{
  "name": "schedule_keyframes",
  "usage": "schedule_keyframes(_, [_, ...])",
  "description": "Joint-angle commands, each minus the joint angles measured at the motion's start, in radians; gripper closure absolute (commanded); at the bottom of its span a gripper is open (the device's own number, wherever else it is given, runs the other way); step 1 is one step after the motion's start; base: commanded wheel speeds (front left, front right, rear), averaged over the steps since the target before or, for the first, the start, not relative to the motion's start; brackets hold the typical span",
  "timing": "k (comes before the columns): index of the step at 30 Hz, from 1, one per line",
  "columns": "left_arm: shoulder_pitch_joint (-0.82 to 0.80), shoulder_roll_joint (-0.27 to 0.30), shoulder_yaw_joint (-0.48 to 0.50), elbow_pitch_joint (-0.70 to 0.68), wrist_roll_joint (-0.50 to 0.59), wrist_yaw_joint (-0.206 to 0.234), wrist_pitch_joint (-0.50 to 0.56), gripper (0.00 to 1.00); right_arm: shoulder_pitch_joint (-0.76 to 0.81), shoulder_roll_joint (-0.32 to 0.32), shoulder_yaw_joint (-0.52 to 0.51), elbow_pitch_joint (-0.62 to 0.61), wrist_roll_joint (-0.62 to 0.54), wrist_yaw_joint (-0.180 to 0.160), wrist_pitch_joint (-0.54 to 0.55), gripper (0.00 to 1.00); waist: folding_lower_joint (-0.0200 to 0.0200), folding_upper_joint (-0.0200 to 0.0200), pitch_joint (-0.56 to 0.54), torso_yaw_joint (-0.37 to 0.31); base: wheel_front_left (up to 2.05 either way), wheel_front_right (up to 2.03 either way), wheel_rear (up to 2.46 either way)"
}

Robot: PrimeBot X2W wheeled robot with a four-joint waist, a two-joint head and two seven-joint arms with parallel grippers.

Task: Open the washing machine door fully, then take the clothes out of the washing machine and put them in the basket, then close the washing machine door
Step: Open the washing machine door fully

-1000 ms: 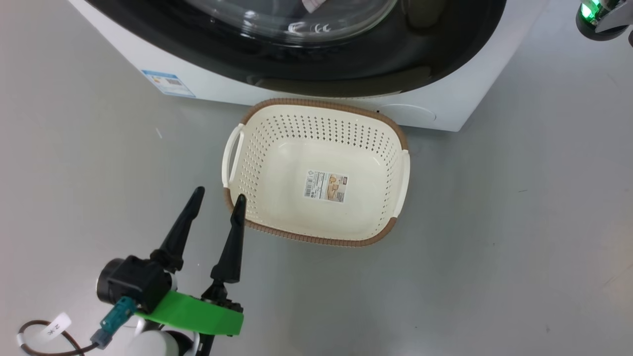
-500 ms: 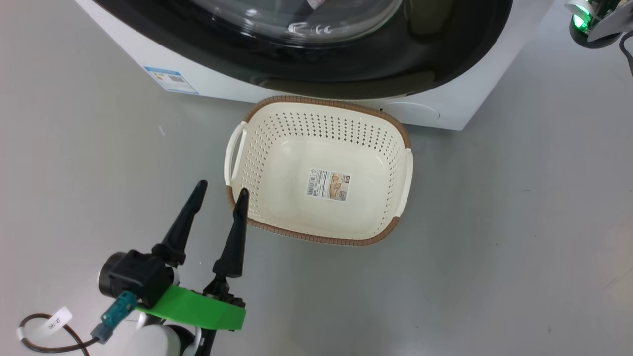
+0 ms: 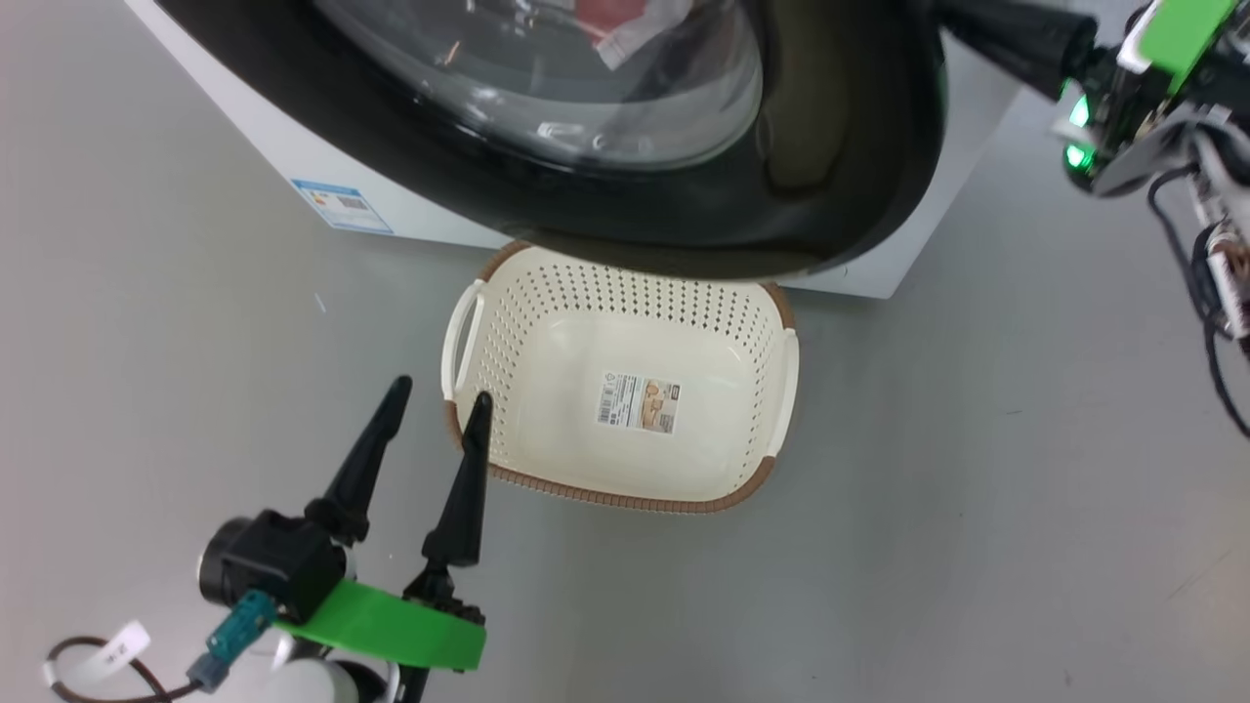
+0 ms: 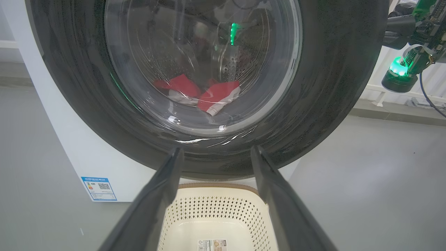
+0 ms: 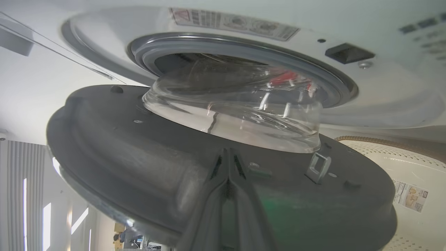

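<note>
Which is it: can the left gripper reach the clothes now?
Probably not: the left gripper hangs open by the basket, and the partly open washing machine door blocks the clothes.

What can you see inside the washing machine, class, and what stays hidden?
Red clothes with white trim lie low in the washing machine, seen through the glass of the washing machine door. Its black ring covers the drum's edges, so anything there is hidden.

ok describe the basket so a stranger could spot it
Find the big white washing machine with its round black door. On the floor just below sits the basket: cream perforated plastic, brown woven-look rim, paper label inside.
</note>
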Motion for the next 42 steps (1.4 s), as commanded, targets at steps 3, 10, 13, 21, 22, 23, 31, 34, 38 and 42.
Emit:
schedule_keyframes(3, [0.029,0.011,0.028,-0.019,0.013,-0.006,-0.012,0.0,0.065,0.03,0.018,-0.051,-0.015,0.007,0.018,1.0,0.0,0.0,-0.027,-0.005,0.0,0.0,0.0])
schedule_keyframes(10, [0.066,0.011,0.025,-0.014,0.028,-0.006,-0.012,0.0,0.161,0.047,0.029,-0.104,-0.016,0.007,0.023,1.0,0.0,0.0,-0.082,-0.004,0.0,0.0,0.0])
schedule_keyframes(13, [0.083,0.011,0.026,-0.015,0.034,-0.006,-0.012,0.0,0.202,0.056,0.03,-0.127,-0.012,0.007,0.025,1.0,0.0,0.0,-0.107,-0.001,0.0,0.0,0.0])
schedule_keyframes(21, [0.115,0.011,0.038,-0.018,0.046,-0.006,-0.012,0.0,0.289,0.075,0.039,-0.203,-0.015,0.007,0.035,1.0,0.0,0.0,-0.151,0.014,0.0,0.0,0.0])
schedule_keyframes(22, [0.119,0.011,0.04,-0.02,0.047,-0.006,-0.012,0.0,0.302,0.077,0.041,-0.216,-0.017,0.007,0.037,1.0,0.0,0.0,-0.157,0.017,0.0,0.0,0.0])
schedule_keyframes(23, [0.124,0.011,0.041,-0.021,0.048,-0.006,-0.012,0.0,0.316,0.079,0.043,-0.23,-0.019,0.007,0.039,1.0,0.0,0.0,-0.164,0.02,0.0,0.0,0.0])
schedule_keyframes(31, [0.165,0.011,0.047,-0.027,0.048,-0.004,-0.012,0.0,0.414,0.107,0.068,-0.315,-0.037,0.007,0.055,1.0,0.0,0.0,-0.206,0.054,0.0,0.0,0.0])
schedule_keyframes(34, [0.176,0.011,0.05,-0.029,0.046,-0.002,-0.012,0.0,0.442,0.118,0.073,-0.335,-0.038,0.007,0.059,1.0,0.0,0.0,-0.22,0.07,0.0,0.0,0.0])
schedule_keyframes(38, [0.19,0.011,0.049,-0.031,0.047,-0.001,-0.012,0.0,0.474,0.132,0.085,-0.354,-0.05,0.007,0.062,1.0,0.0,0.0,-0.237,0.094,0.0,0.0,0.0])
schedule_keyframes(42, [0.203,0.011,0.052,-0.029,0.043,0.001,-0.012,0.0,0.5,0.151,0.103,-0.375,-0.066,0.007,0.064,1.0,0.0,0.0,-0.249,0.118,0.0,0.0,0.0])
